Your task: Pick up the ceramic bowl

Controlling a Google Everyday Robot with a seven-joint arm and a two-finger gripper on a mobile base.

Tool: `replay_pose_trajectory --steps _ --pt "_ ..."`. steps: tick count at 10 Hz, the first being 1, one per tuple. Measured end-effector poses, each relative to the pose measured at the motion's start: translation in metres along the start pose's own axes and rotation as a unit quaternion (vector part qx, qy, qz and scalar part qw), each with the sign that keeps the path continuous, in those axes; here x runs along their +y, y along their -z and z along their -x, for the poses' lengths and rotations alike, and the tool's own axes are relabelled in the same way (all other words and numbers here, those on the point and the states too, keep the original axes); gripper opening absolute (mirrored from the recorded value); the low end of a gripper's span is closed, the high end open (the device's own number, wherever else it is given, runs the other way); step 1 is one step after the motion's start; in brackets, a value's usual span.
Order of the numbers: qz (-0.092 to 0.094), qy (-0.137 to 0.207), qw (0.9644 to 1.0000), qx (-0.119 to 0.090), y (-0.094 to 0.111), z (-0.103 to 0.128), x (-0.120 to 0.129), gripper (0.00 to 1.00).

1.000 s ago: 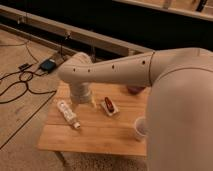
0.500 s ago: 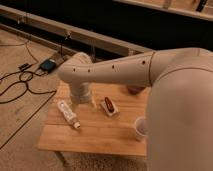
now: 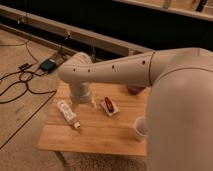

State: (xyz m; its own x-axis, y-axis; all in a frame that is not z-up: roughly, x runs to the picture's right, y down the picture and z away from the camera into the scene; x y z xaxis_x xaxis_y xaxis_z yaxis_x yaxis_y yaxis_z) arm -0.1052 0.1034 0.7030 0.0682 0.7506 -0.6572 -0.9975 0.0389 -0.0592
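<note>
The ceramic bowl [image 3: 135, 90] is a small dark maroon bowl at the far right of the wooden table [image 3: 95, 135]. Only its lower edge shows under my arm. My arm reaches in from the right, bends at the table's far left and points down. The gripper [image 3: 86, 100] hangs there high above the table's back left part, well left of the bowl and apart from it. I see nothing held in it.
A pale translucent cup [image 3: 141, 128] stands near the table's right front. A red item on a white packet [image 3: 109, 105] lies mid-table. A white bottle [image 3: 67, 113] lies at the left. Black cables [image 3: 20, 85] and a small device [image 3: 48, 65] lie on the floor at left.
</note>
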Motion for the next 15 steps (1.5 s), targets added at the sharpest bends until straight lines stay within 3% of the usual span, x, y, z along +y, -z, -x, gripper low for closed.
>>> replay_pose_trajectory --steps 14,15 --pt "0.0 -0.001 1.0 0.0 0.0 0.001 -0.001 0.65" --pt "-0.005 -0.006 1.0 -0.004 -0.001 0.008 -0.015 0.65"
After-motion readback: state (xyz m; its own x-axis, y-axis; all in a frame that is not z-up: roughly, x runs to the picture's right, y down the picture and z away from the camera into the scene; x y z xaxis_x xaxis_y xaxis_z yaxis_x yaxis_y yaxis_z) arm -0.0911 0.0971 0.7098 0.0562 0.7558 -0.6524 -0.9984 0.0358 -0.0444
